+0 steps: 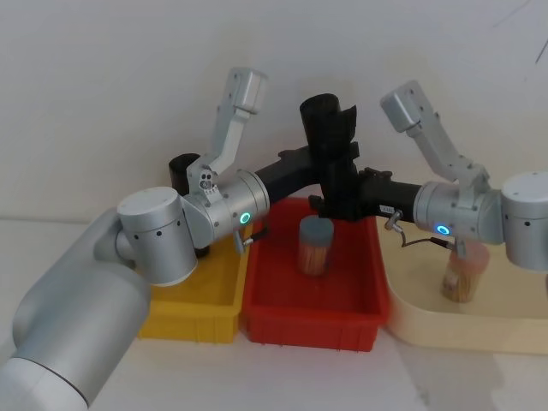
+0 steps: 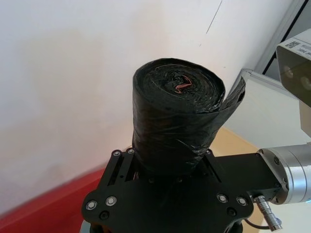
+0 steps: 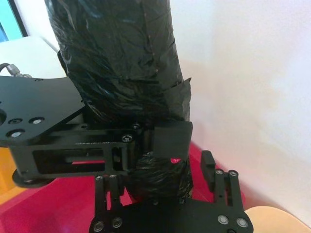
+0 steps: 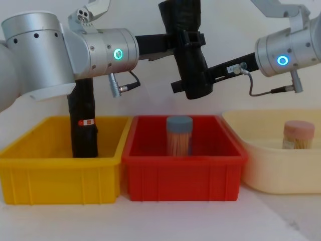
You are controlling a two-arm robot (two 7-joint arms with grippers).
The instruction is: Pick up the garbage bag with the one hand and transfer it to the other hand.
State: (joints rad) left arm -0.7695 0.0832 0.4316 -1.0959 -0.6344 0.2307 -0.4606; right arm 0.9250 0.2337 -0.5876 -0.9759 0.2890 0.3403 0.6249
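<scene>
Jaws of both grippers are around the bag (image 4: 186, 47) at once. The left gripper (image 4: 186, 37) clamps the roll around its middle; the right gripper (image 4: 193, 85) is closing on it lower, near the bottom end. The two grippers sit one above the other, so the jaws do not collide.

The bag stands nearly upright, tilted slightly, held in the air above the red bin (image 4: 150, 168). It touches neither the bin nor the capped jar (image 4: 179, 135) standing inside. The left wrist view shows the rolled top end free above the left jaws. The right wrist view shows the right jaws open around the crinkled plastic just under the left gripper's frame.

Judgement: this is the handover point. Both holds must overlap so the soft roll cannot slip while control passes between arms. The next step calls for one gripper to release; the other should be firm first, since glossy plastic may slide.

A black block (image 4: 83, 125) stands in the yellow bin (image 4: 60, 175), clear of the work.
</scene>
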